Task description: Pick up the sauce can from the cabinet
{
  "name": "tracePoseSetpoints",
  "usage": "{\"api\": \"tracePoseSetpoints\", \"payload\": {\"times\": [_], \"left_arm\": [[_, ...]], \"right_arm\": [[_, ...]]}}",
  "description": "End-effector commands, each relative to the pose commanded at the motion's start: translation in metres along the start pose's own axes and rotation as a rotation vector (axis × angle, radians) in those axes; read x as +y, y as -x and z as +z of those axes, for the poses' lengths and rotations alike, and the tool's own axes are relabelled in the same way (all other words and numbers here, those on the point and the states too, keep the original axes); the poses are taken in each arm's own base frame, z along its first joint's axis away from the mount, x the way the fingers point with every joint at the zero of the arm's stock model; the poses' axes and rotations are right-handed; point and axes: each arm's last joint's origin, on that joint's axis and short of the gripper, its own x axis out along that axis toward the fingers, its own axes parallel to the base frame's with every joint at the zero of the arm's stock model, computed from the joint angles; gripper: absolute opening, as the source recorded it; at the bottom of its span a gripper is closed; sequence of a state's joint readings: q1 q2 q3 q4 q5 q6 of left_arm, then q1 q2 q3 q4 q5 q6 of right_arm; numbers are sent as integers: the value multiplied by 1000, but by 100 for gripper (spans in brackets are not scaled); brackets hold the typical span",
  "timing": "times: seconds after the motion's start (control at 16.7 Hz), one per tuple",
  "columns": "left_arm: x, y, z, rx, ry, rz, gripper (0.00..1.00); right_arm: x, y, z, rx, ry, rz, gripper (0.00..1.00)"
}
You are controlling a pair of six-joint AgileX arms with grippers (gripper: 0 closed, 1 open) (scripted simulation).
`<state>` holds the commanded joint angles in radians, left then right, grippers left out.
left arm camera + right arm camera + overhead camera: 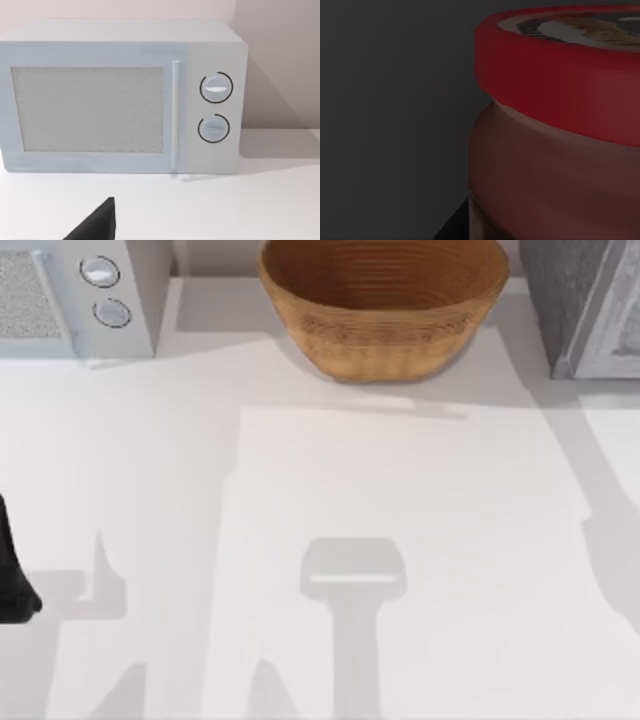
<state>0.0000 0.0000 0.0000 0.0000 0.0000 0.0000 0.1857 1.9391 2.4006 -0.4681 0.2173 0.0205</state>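
The sauce can (555, 130) looms right up against the right pincer; whether it grips, I cannot tell.

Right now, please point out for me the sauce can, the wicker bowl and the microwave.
sauce can (555, 75): right wrist view, on its red top rim.
wicker bowl (385, 340): top view, on its outer woven wall.
microwave (90, 107): left wrist view, on its door window.

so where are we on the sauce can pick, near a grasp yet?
Done: the right arm's reach. Its wrist view sits dim and very close against the sauce can, with a dark finger tip at the base. In hand: closing on the can, though a grip cannot be confirmed. Left: the lift out of the grey cabinet. The left arm waits at the table's left edge, facing the microwave.
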Motion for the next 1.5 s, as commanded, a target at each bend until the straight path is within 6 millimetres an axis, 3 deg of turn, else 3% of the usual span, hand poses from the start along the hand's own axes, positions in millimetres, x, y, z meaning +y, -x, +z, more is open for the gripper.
{"api": "tracePoseSetpoints", "payload": {"times": [0.24,0.36,0.54,0.84,0.96,1.38,1.5], "left_arm": [[0,0,0,0,0,0,100],[0,0,0,0,0,0,100],[0,0,0,0,0,0,100],[0,0,0,0,0,0,100],[0,0,0,0,0,0,100],[0,0,0,0,0,0,100],[0,0,0,0,0,0,100]], "right_arm": [[1,1,1,0,-2,3,0],[4,14,7,0,-1,4,0],[9,58,27,-1,-1,4,0],[4,152,56,-9,-4,3,0],[2,174,59,-3,-3,3,0],[-1,183,61,-14,-7,3,0],[-7,195,63,-46,-13,13,0]]}}
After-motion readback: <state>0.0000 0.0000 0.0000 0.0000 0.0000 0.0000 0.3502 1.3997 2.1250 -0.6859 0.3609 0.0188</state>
